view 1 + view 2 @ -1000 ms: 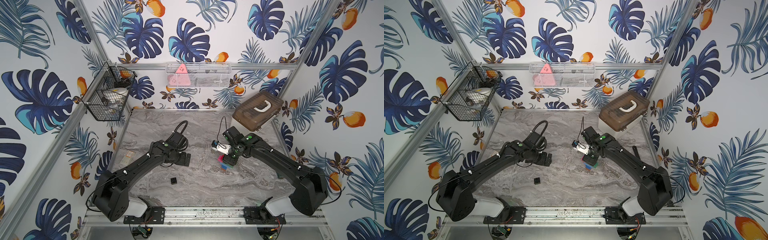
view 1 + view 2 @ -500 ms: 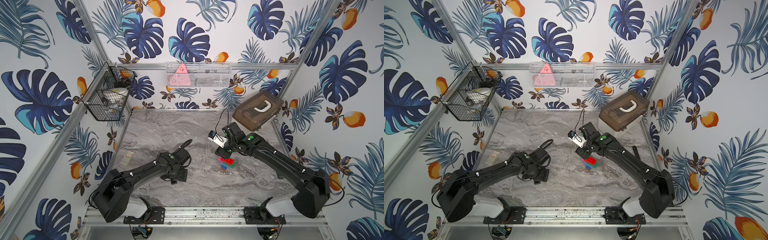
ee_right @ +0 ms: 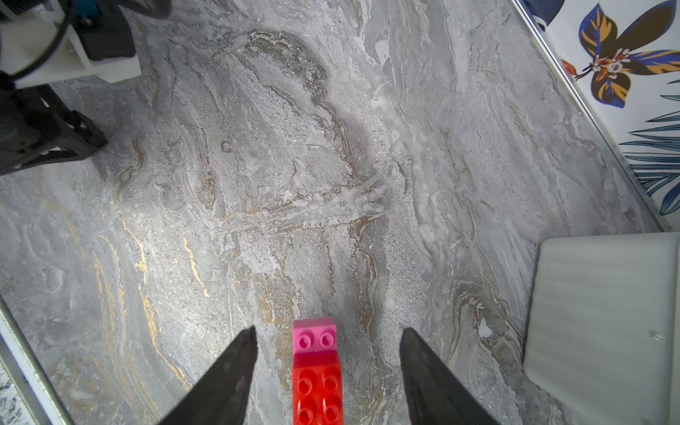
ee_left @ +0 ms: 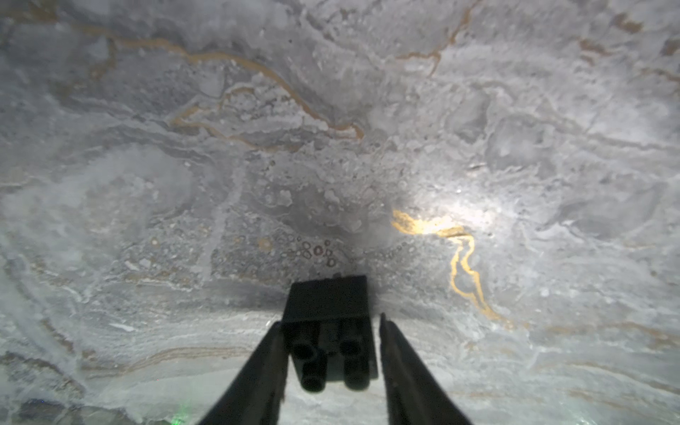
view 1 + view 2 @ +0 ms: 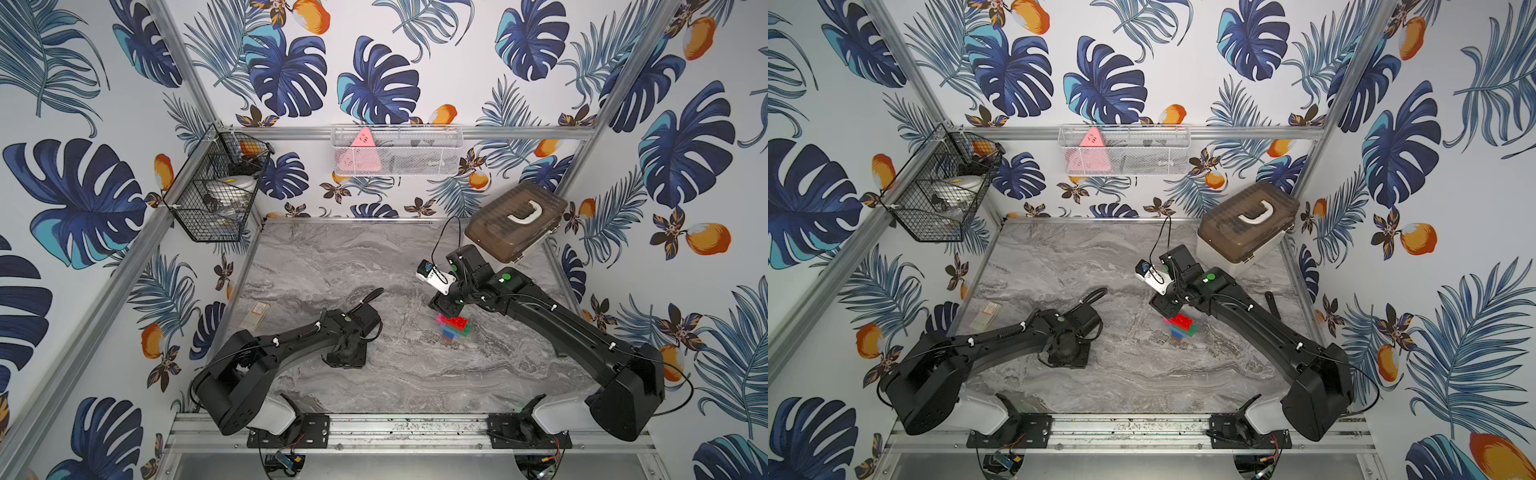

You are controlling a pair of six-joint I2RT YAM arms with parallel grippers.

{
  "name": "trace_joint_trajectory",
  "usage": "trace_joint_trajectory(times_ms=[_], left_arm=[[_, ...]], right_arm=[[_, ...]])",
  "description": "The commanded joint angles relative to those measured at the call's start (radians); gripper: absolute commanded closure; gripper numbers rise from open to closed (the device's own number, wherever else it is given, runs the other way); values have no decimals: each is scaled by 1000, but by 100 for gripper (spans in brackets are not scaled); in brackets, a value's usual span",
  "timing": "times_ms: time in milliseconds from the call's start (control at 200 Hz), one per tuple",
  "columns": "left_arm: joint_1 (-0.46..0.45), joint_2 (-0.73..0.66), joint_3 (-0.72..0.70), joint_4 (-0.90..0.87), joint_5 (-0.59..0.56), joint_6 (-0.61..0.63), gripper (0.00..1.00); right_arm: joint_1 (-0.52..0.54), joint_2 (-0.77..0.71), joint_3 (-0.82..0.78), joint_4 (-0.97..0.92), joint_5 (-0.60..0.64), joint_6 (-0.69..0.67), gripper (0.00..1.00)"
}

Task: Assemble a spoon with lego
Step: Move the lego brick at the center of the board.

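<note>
Okay, left pincer (image 4: pixel 329 320) closes on the black lego brick (image 4: pixel 325 301), right pincer (image 3: pixel 328 330) hangs spread wide over the multicoloured spoon (image 3: pixel 318 382).

(a) left arm (image 5: pixel 291 344): stretched forward and low from the base, left wrist (image 5: pixel 357 322) bent downward; left jaws pointing down, closing on a black brick (image 4: pixel 327 323) seen in the wrist view.
(b) right arm (image 5: pixel 561 322): reaching forward and inward, sloping up from the base, right wrist (image 5: pixel 465 286) tipped down; right jaws spread apart, both tips free.
</note>
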State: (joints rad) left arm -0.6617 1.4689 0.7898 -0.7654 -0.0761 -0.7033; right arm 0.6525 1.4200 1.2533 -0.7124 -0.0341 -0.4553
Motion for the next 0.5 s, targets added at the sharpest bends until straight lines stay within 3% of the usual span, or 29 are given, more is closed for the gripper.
trace_joint_trajectory(times_ms=[0, 130, 340, 495], left_arm=[[0, 22, 24, 27, 23, 24, 65], [-11, 83, 80, 57, 72, 53, 74], [-78, 254, 280, 122, 170, 97, 75], [-86, 326, 350, 146, 199, 109, 65]], right_arm=[[-1, -4, -5, 11, 16, -2, 35], [-2, 1, -1, 8, 29, 0, 34], [-5, 21, -3, 7, 34, 10, 34], [-10, 37, 6, -8, 53, 22, 34]])
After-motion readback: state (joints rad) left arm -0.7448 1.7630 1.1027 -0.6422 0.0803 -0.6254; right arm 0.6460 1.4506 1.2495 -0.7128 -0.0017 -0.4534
